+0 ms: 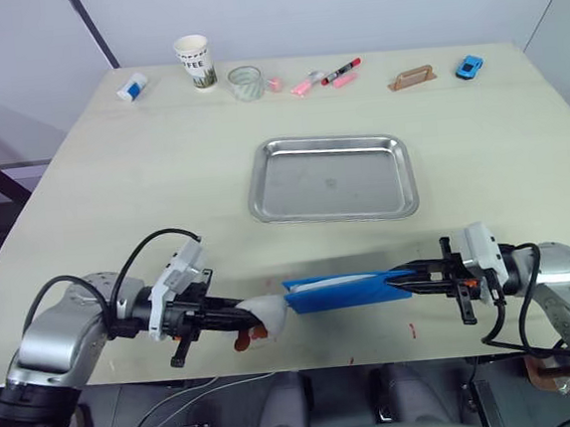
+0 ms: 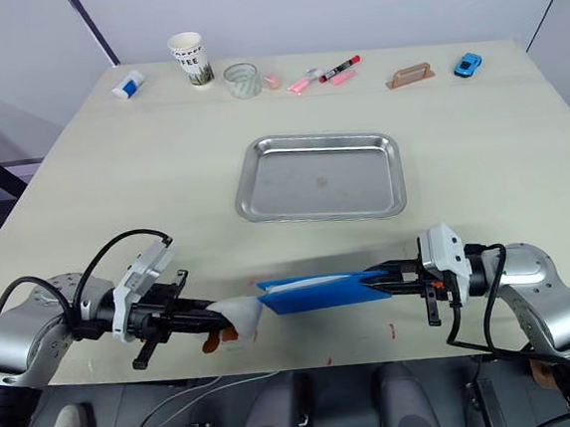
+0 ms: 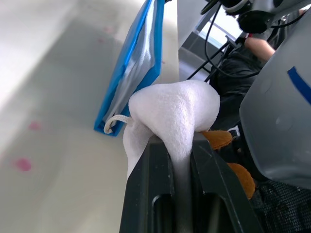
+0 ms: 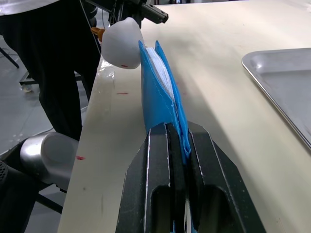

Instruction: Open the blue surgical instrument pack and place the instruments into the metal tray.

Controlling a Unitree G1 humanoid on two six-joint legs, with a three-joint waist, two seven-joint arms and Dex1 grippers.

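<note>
The blue surgical instrument pack (image 1: pixel 347 290) hangs edge-up just above the table's near edge, held by my right gripper alone. My right gripper (image 1: pixel 408 283) is shut on its blue right end (image 4: pixel 165 104). My left gripper (image 1: pixel 254 318) is shut on a white plush toy at the pack's left end. The pack's pale lining (image 3: pixel 138 63) shows between its blue borders. The metal tray (image 1: pixel 333 177) lies empty in the middle of the table, beyond the pack. No instruments are visible; they are hidden inside the pack.
Along the far edge stand a paper cup (image 1: pixel 194 62), a glass (image 1: pixel 246 83), pink and red markers (image 1: pixel 325 77), a wooden block (image 1: pixel 412 78), a blue toy car (image 1: pixel 469 66) and a small white-and-blue item (image 1: pixel 132 86). A person in dark clothes (image 4: pixel 53 63) stands off the table's near side.
</note>
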